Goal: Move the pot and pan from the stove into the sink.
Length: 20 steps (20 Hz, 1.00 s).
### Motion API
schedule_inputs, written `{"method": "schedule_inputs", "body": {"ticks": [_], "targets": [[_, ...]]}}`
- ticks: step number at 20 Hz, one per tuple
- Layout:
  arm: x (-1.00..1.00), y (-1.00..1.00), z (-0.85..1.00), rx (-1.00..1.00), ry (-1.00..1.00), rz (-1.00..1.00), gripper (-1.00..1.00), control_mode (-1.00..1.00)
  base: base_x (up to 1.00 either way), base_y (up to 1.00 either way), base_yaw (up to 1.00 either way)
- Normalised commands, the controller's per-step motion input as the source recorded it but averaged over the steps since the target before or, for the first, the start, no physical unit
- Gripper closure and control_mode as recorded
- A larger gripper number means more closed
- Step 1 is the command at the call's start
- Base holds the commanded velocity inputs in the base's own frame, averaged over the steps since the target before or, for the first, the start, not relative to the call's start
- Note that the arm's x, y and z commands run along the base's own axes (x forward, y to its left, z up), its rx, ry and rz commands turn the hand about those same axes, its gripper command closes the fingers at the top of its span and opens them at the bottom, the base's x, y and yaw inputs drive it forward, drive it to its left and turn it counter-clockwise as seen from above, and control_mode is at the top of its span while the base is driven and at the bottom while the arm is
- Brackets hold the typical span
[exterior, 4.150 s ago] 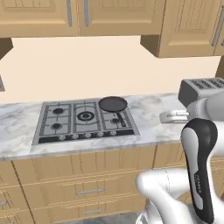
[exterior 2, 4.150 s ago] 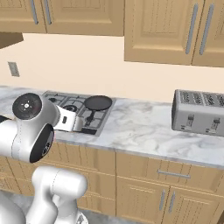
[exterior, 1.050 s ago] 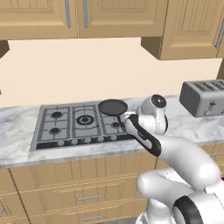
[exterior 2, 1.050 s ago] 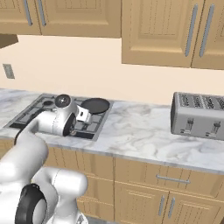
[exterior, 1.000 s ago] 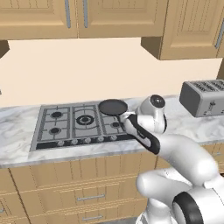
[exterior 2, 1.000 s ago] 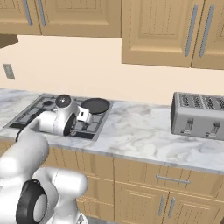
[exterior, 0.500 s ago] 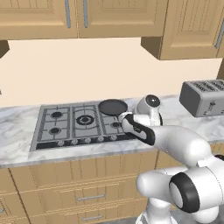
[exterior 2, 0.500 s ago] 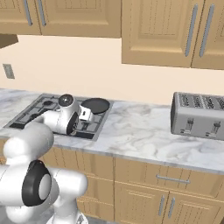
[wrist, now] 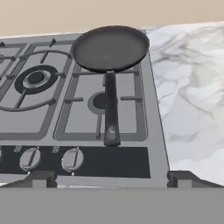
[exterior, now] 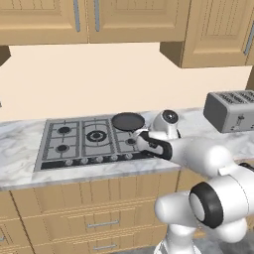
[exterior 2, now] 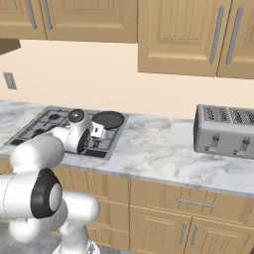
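Pan (wrist: 110, 47) sits on the stove's (wrist: 65, 105) back right burner, handle pointing at me. Gripper (wrist: 109, 178) is spread wide and empty near the front edge; I'd centre on the handle, drop low, then pinch.

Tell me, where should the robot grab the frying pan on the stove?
Probably by the long thin handle of the pan. It sticks out straight toward the front of the stove, right at the open gripper, so coming from the front edge looks easiest. The round dish part is wide and shallow, likely too broad to pinch.
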Motion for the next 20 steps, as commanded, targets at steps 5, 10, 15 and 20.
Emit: {"method": "schedule_inputs", "body": {"ticks": [5,10,15,20], "targets": [[0.19,0.05,-0.31,0.0,0.0,0.0,-1.0,-1.0,0.0,0.0,0.0],[0.21,0.07,-0.33,0.0,0.0,0.0,-1.0,-1.0,0.0,0.0,0.0],[0.23,0.06,-0.28,0.0,0.0,0.0,-1.0,-1.0,0.0,0.0,0.0],[0.25,0.01,-0.23,0.0,0.0,0.0,-1.0,-1.0,0.0,0.0,0.0]]}}
